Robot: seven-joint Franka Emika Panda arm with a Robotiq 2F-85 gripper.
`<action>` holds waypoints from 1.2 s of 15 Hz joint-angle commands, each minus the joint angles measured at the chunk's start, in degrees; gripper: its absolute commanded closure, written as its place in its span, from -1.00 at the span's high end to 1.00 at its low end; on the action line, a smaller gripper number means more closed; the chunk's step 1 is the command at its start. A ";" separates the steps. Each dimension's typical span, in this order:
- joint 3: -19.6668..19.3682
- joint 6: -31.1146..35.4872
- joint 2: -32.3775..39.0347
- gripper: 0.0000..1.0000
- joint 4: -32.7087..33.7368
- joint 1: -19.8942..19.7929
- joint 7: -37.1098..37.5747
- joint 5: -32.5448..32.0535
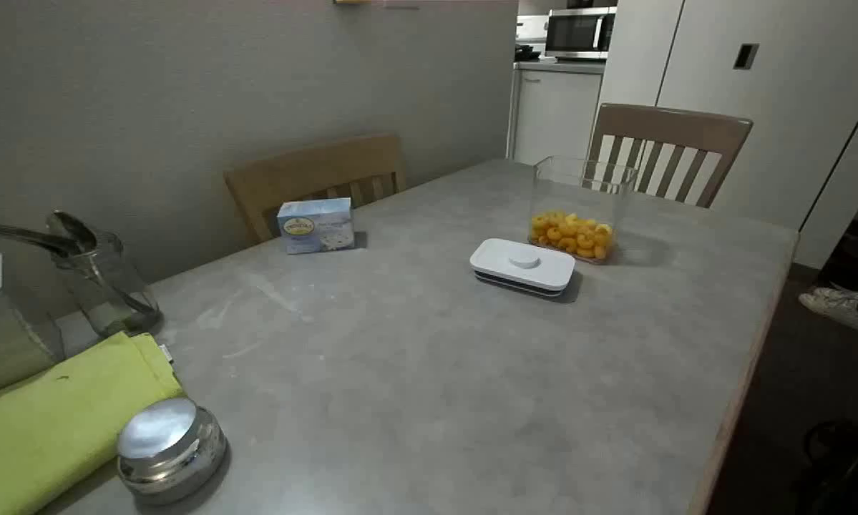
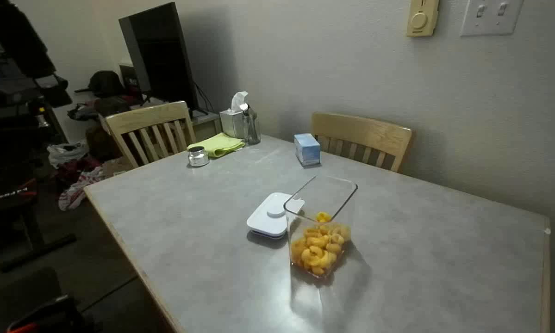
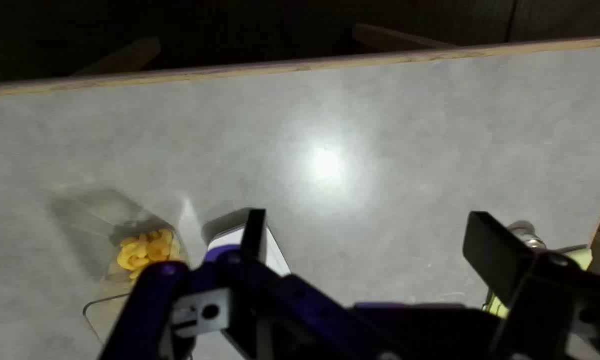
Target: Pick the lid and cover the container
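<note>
You are looking at the white lid (image 1: 523, 269) lying flat on the desk (image 1: 429, 400); in both exterior views it is resting well in from every edge, just beside the container (image 1: 575, 193). The clear container is standing upright and uncovered, between the lid and the end edge nearest the microwave (image 1: 579, 34), and yellow-orange pieces (image 1: 572, 234) are filling its lower part.

In the wrist view your gripper (image 3: 369, 237) is showing released, its fingers (image 3: 495, 255) standing wide apart and gripping nothing; mostly bare desk is appearing between them. From that angle a finger is hiding part of the lid, and a strip of desk is separating the lid from the container.

Along the edge by the wall (image 1: 185, 93), a white-and-blue box (image 1: 318, 227) is standing, and a wooden chair (image 1: 314, 168) is standing behind that edge. Toward the end edge opposite the microwave, a glass jar (image 1: 103, 304) is holding cutlery (image 1: 72, 232) close to the wall-side corner. A folded yellow-green cloth (image 1: 71, 422) is lying near that corner too, and a round shiny metal pot (image 1: 171, 450) is sitting just beside the cloth, farther from the wall. In an exterior view, a tissue box (image 2: 232, 123) is showing right beside the glass jar.
</note>
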 commanded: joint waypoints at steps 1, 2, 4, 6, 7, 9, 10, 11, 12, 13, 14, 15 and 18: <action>0.16 -0.18 0.06 1.00 0.16 -0.24 -0.16 0.15; 0.16 -0.18 0.06 1.00 0.16 -0.24 -0.16 0.15; 0.16 -0.18 0.06 1.00 0.16 -0.24 -0.16 0.15; 0.11 2.32 0.46 1.00 -0.45 -0.24 -1.60 -0.88; -0.02 4.25 1.26 1.00 -0.60 -0.23 -2.89 -1.87; -0.70 8.30 3.19 1.00 -1.02 -0.09 -5.33 -3.58; -1.31 10.59 4.74 1.00 -1.32 -0.09 -6.42 -4.24; -1.79 12.27 6.25 1.00 -1.56 -0.22 -7.15 -4.84; -2.47 14.40 7.90 1.00 -1.93 -0.24 -8.39 -5.61; -3.34 16.14 9.79 1.00 -2.03 -0.14 -9.48 -5.95; -4.13 18.00 11.86 1.00 -2.09 -0.17 -10.54 -6.36; -5.12 20.24 13.99 1.00 -2.14 0.00 -11.92 -6.44; -8.04 28.17 20.19 1.00 -2.44 0.94 -17.03 -5.50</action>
